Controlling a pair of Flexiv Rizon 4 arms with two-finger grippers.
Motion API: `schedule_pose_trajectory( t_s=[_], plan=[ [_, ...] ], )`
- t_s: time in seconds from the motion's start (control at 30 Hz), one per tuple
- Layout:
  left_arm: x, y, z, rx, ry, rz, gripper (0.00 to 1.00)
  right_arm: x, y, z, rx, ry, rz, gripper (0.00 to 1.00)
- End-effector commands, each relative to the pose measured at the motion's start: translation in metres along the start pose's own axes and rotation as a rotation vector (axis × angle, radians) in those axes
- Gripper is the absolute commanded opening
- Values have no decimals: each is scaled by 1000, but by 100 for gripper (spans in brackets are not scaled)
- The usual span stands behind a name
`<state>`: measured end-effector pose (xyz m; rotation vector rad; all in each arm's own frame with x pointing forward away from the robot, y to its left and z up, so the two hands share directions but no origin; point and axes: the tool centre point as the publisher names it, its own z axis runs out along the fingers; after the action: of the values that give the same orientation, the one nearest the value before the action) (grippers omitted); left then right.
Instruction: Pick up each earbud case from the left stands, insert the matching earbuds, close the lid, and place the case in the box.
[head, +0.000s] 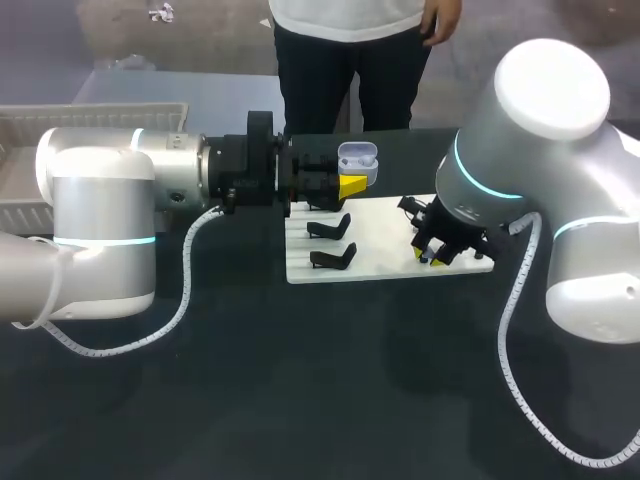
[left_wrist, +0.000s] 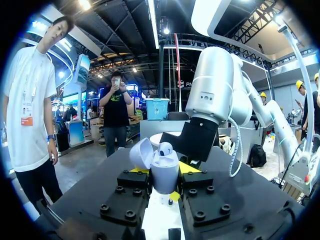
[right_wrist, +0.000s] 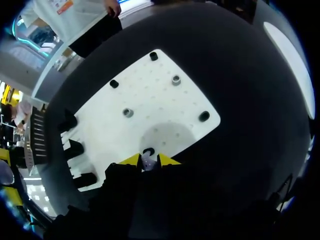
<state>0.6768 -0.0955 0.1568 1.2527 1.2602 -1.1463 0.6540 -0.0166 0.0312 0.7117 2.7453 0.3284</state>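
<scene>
Risks first.
- The earbud (right_wrist: 147, 163) is small and caught only at the tips. A skewed lift off the board (right_wrist: 165, 100) could flick it out.
- The case (head: 358, 162) is held out level above the table, near the board's far left corner. If it twists in the grip, its free socket will not line up for insertion.
- The lid (left_wrist: 141, 154) stands open. A low approach by my right arm could knock it, or unseat the bud (left_wrist: 166, 148) already inside.

Grippers.
- Left gripper (left_wrist: 163, 171): fingers set moderately apart and clamped on the case body from both sides, lid end up.
- Right gripper (right_wrist: 149, 160): low over the board's right edge. Its jaws are narrow and appear to pinch the earbud from both sides, with a black peg (right_wrist: 148, 151) just ahead.
</scene>
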Motion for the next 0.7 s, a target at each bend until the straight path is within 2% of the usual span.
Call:
schedule_pose_trajectory(
  t_s=[0.03, 0.3, 0.7],
  plan=[
    [1, -1, 0, -5, -5, 4, 0, 1, -2, -24, 12, 8, -6, 0],
    [1, -1, 0, -5, -5, 4, 0, 14, 1, -73, 28, 53, -119, 0],
    [1, -1, 0, -5, -5, 4, 0, 47, 14, -137, 54, 116, -361, 0]
  ],
)
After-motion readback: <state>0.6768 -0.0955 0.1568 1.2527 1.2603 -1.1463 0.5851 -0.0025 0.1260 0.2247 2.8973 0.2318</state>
